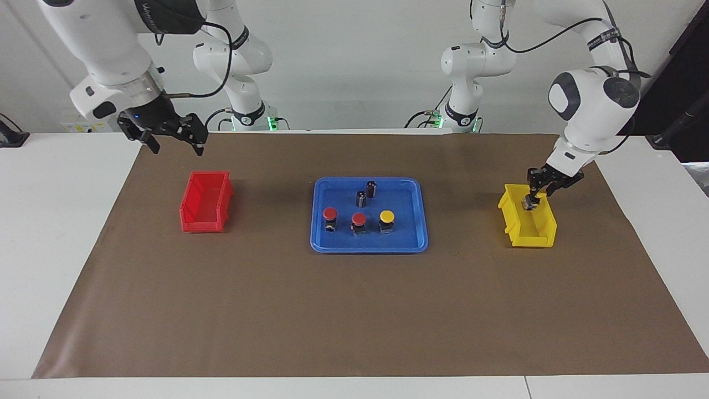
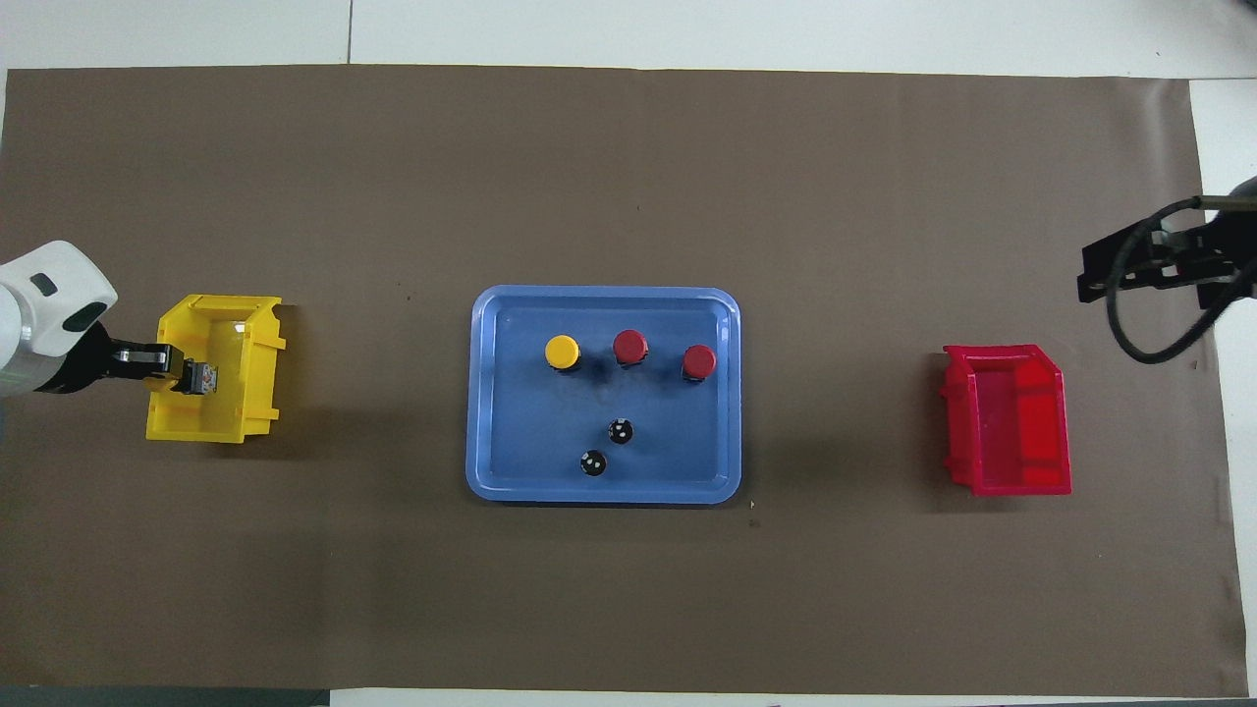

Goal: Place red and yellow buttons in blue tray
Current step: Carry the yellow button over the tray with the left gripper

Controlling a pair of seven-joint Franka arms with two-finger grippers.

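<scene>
The blue tray lies mid-table. In it stand two red buttons and one yellow button in a row. My left gripper is inside the top of the yellow bin, shut on the second yellow button; only its greyish body shows. My right gripper is open and empty, raised over the table's right-arm end, next to the red bin.
Two small dark capless cylinders stand in the tray, nearer to the robots than the buttons. A brown mat covers the table.
</scene>
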